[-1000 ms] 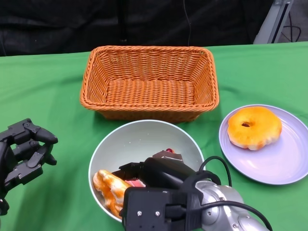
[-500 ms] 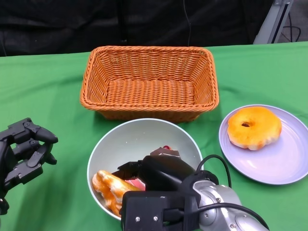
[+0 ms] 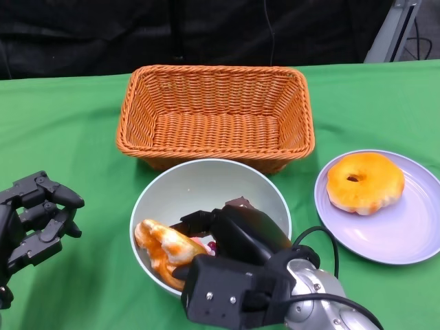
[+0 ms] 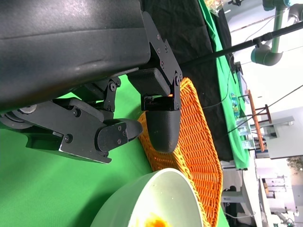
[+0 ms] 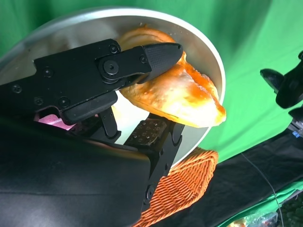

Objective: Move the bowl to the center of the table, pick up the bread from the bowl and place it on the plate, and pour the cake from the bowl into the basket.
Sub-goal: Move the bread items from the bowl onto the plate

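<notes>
Head view: right hand (image 3: 230, 237) fingers grip glossy bread (image 3: 165, 249) in smooth round bowl (image 3: 199, 182); left hand (image 3: 34, 223) fingers mostly closed.

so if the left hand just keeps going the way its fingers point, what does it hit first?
Probably the bowl: the left hand points toward its rim, basket beyond. Depth is unclear, so it may pass between them.

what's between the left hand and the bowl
Only bare green tablecloth separates the left hand from the bowl, seen in the head view.
</notes>
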